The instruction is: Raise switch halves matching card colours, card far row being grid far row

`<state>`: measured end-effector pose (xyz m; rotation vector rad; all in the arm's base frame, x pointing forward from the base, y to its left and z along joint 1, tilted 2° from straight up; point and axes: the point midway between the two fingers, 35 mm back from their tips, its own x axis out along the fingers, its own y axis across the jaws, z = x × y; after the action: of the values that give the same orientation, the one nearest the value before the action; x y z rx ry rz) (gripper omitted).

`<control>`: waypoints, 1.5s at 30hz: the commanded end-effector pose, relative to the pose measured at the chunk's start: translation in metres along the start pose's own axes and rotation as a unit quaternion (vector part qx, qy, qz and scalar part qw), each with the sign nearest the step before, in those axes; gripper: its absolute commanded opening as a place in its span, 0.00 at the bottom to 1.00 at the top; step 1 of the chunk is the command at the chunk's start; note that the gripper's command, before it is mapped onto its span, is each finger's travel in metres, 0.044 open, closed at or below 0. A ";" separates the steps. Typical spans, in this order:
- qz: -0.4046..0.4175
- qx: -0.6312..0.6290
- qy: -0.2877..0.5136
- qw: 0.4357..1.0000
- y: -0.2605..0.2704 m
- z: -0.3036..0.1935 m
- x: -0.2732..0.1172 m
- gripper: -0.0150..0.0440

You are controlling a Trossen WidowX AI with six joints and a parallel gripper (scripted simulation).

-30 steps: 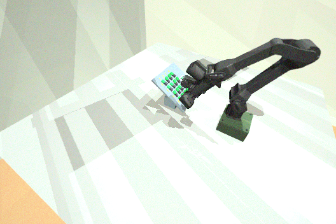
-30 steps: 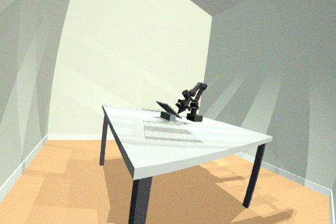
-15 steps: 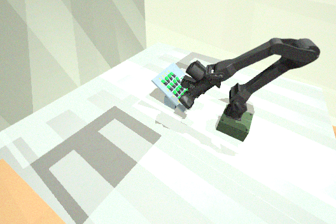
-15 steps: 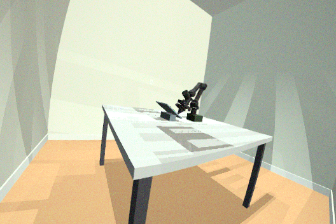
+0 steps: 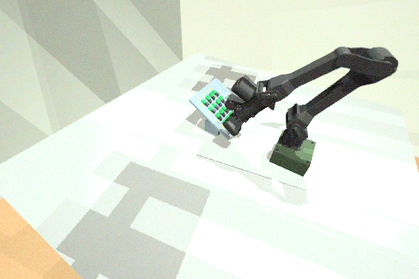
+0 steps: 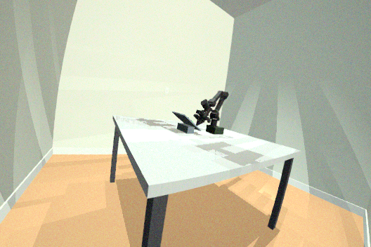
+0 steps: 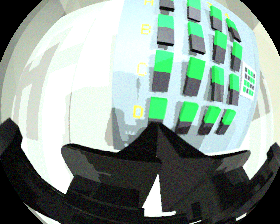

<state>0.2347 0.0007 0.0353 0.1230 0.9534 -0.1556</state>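
In the top view, the tilted switch panel (image 5: 201,105) (image 6: 185,120) (image 7: 122,92) stands at ten o'clock from the green arm base (image 5: 289,162) (image 6: 214,130); a block-shaped support (image 5: 211,127) (image 6: 185,128) carries it on the counter (image 5: 159,223) (image 6: 211,165) (image 7: 93,95). The end effector (image 5: 228,112) (image 6: 197,124) (image 7: 155,125) is pressed together, with nothing pinched, and occupies the panel's four o'clock side in that view. In the wrist view, its joined tips point toward twelve o'clock and overlap the lower part of the first row D switch (image 7: 158,108); contact cannot be confirmed. That switch shows its green half, its dark half being mostly hidden. The green-and-grey switches are set out in four columns, with yellow row letters (image 7: 141,69) along the nine o'clock side. The small card (image 7: 248,81) is fixed at three o'clock from the grid; its squares are too small to read reliably. In the top view, the arm (image 5: 317,62) (image 6: 220,100) arches from its base over one o'clock, then descends toward the panel.
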 end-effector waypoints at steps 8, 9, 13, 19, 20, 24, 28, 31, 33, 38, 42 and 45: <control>0.001 -0.003 0.013 1.000 0.001 0.003 -0.057 0.25; 0.001 -0.003 0.015 1.000 0.000 0.002 -0.063 0.25; 0.001 -0.003 0.015 1.000 0.000 0.002 -0.065 0.25; 0.001 -0.004 0.016 1.000 -0.011 0.010 -0.064 0.25; 0.000 -0.004 0.016 1.000 -0.016 0.013 -0.064 0.25; 0.000 -0.004 0.014 1.000 -0.029 0.021 -0.064 0.25; 0.000 -0.004 0.019 1.000 -0.029 0.022 -0.051 0.25; 0.000 -0.004 0.026 1.000 -0.029 0.021 -0.030 0.25; 0.000 -0.004 0.026 1.000 -0.029 0.021 -0.029 0.25; 0.000 -0.004 0.026 1.000 -0.029 0.021 -0.029 0.25; 0.000 -0.004 0.026 1.000 -0.029 0.021 -0.020 0.25; 0.000 -0.004 0.026 1.000 -0.029 0.021 -0.019 0.25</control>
<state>0.2353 -0.0304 0.0672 0.1236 0.9981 -0.1551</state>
